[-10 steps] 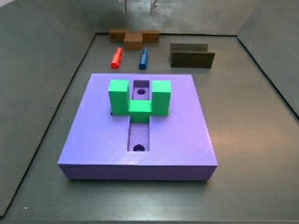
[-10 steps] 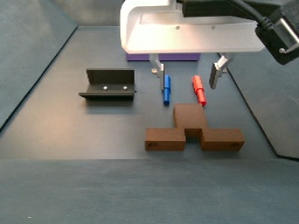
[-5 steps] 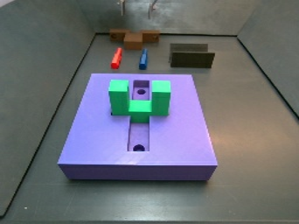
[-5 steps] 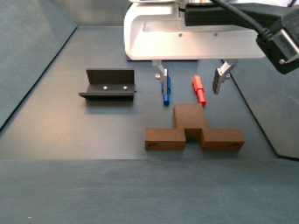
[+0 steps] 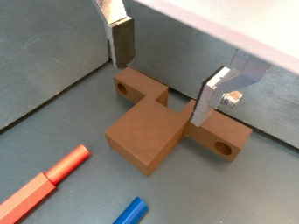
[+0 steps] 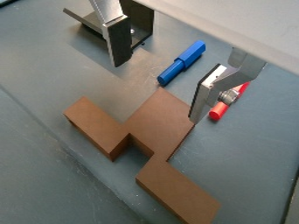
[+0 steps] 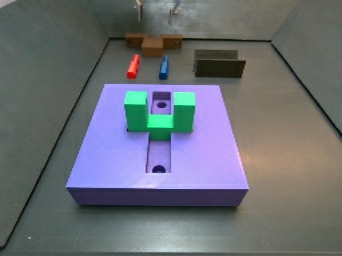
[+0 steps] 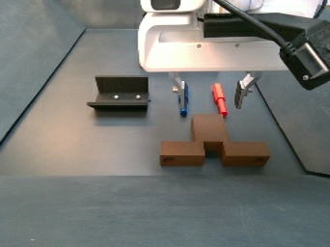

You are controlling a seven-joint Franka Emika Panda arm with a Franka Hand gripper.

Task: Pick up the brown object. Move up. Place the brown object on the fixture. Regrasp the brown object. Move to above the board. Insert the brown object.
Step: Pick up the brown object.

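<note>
gripper poised over the brown object, first step in hand: the pick-up.
the fingers stand wide apart with nothing between them, hanging above the t-shaped brown object, which lies flat on the floor at the far end from the board (red peg and blue peg beside it). the fixture waits empty. next, i judge: descend straddling the stem, then close.

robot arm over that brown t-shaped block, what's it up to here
The Franka arm's end effector hangs open above the orange-brown T-shaped block, which lies on the grey floor, not yet gripped. In a wrist view its silver fingers straddle the block's stem. A red peg and a blue peg lie close by. The dark fixture is empty, and the purple board waits.
</note>
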